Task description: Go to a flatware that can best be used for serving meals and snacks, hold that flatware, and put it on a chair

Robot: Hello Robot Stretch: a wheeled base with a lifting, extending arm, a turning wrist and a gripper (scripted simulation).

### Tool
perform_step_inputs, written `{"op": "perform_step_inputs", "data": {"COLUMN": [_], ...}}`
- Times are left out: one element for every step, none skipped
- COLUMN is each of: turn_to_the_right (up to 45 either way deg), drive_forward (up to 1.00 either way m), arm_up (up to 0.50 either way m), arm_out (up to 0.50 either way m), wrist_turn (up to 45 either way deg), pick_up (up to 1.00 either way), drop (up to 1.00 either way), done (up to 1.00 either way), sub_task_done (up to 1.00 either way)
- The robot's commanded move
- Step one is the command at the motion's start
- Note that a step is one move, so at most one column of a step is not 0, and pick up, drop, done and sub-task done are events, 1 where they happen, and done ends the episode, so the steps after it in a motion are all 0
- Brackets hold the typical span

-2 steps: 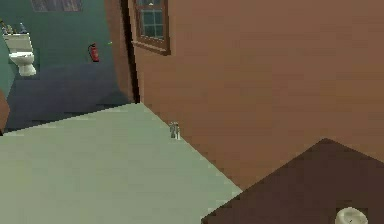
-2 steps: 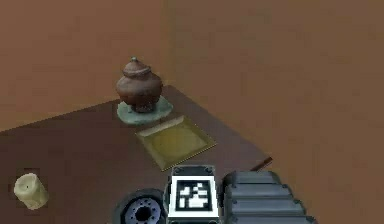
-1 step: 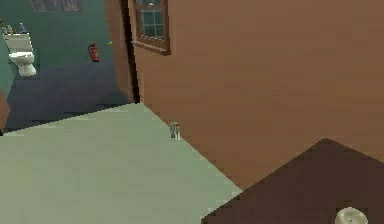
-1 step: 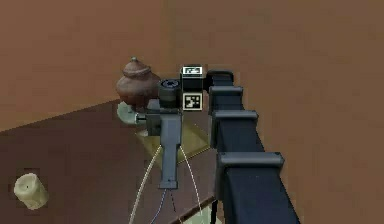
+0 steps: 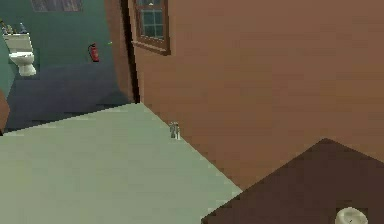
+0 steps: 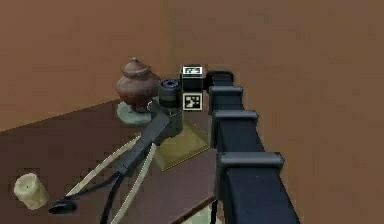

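**Flatware-like pale disc (image 6: 128, 114) on dark table (image 6: 60, 150)**

The pale disc is sitting under a brown vase (image 6: 135, 80), near the wall. The gripper (image 6: 85, 200) is reaching over the tabletop, with a flat olive slab (image 6: 190, 148) by its body and a cream round thing (image 6: 30, 189) near its fingers. It's not holding anything. The marker squares (image 6: 194, 100) are showing black marks, unreadable.

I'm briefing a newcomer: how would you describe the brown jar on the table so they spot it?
Find the dark table by the brown wall. At its far side, left of the arm in the picture, stands the jar. It is round-bellied, reddish brown and lidded, unlike the pale cream lump nearby.
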Motion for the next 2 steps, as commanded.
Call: {"op": "perform_step_inputs", "data": {"turn_to_the_right": [0.0,0.0], "drive_forward": [0.0,0.0], "arm_up": [0.0,0.0], "arm_out": [0.0,0.0], "wrist_turn": [45.0,45.0], "pick_up": [0.0,0.0], "drop": [0.0,0.0], "done": [0.0,0.0], "sub_task_done": [0.0,0.0]}}
